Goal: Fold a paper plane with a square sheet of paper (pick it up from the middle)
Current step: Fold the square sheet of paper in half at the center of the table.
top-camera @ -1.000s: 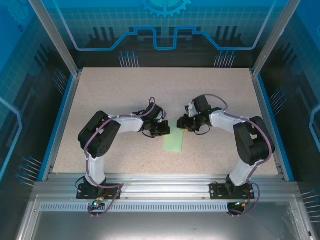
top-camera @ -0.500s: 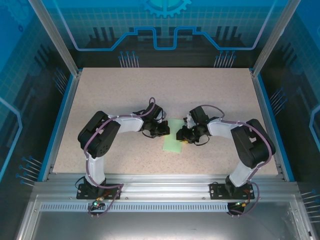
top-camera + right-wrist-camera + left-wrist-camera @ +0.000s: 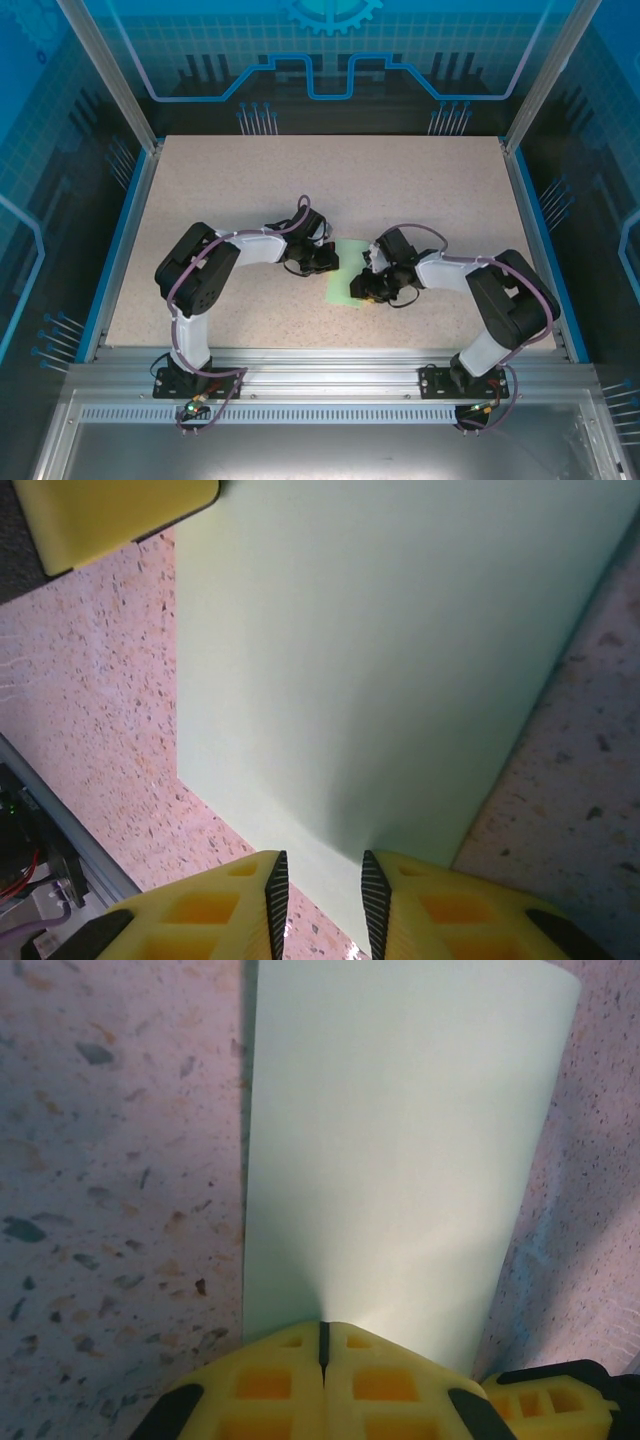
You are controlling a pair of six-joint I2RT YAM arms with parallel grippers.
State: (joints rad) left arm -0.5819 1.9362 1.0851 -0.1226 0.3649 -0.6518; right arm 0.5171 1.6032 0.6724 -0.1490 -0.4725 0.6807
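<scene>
The square sheet of paper (image 3: 343,283) lies on the table as a narrow pale mint-green strip, folded over, between my two grippers. My left gripper (image 3: 330,260) is shut, and its tips (image 3: 322,1332) rest on the strip's left edge; whether it pinches the paper I cannot tell. The paper (image 3: 400,1140) stretches away flat in front of it. My right gripper (image 3: 366,288) sits low at the strip's right side, jaws a little apart. In the right wrist view the paper (image 3: 400,650) runs up to the gap of the right gripper (image 3: 320,880), with nothing clamped.
The speckled tabletop (image 3: 250,180) is bounded by blue side rails (image 3: 118,250) and a metal rail (image 3: 320,360) at the near edge. A yellow finger of the left gripper (image 3: 110,510) shows at the top left of the right wrist view.
My right gripper has slid toward the near edge along the paper's right side, its elbow swinging out. The left gripper has stayed shut in place.
</scene>
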